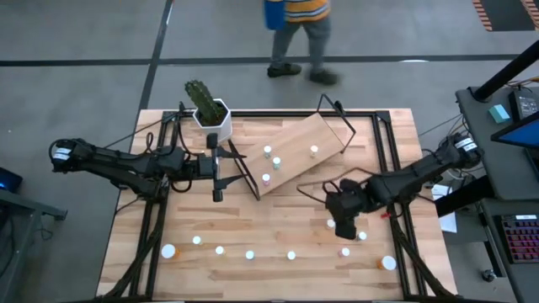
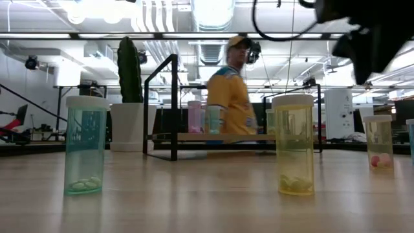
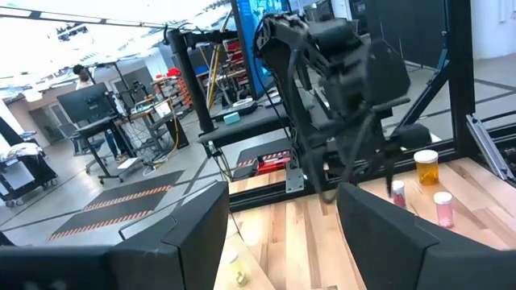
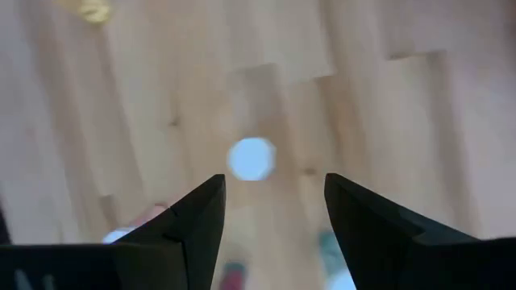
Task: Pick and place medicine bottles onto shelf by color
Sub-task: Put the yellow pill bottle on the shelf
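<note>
Two capped medicine bottles stand closest in the low view, a green-tinted bottle [image 2: 86, 144] and a yellow-tinted bottle [image 2: 294, 144], each upright on the plank table [image 2: 207, 200] with pills at its bottom. Behind them the tilted light-wood shelf [image 1: 296, 151] sits on its black wire frame beside a potted cactus [image 1: 207, 107], with four small bottles on its board. More bottles line the table's near edge, among them an orange-tinted bottle [image 1: 388, 263]. From overhead, the right gripper [image 1: 344, 225] hangs with fingers spread and empty directly above a white-capped bottle [image 4: 251, 158]. Near the shelf's left end, the left gripper [image 1: 217, 178] hovers released, holding nothing. A person [image 1: 296, 38] walks past beyond the table.
</note>
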Controlling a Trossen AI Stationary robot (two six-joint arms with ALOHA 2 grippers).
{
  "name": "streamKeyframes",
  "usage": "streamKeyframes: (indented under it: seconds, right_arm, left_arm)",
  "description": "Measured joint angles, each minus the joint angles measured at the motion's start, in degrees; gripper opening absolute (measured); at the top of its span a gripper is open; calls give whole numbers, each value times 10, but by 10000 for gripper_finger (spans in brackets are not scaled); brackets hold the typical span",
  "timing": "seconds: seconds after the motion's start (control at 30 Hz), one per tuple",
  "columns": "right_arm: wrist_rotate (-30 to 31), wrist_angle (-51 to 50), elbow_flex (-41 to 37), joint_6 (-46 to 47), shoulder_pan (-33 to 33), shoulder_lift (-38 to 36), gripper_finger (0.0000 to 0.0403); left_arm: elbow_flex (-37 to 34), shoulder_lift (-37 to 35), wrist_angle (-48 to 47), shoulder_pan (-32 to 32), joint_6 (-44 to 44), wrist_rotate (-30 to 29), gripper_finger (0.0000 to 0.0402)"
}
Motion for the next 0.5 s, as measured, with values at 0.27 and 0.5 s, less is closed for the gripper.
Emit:
streamKeyframes:
  seconds: [0.27,0.5]
  right_arm:
    - [12,115,-112,37,30,-30,203]
    - [14,184,-135,12,32,-23,203]
  left_arm:
    - [0,0,0,0,0,0,215]
    - [0,0,2,0,0,0,215]
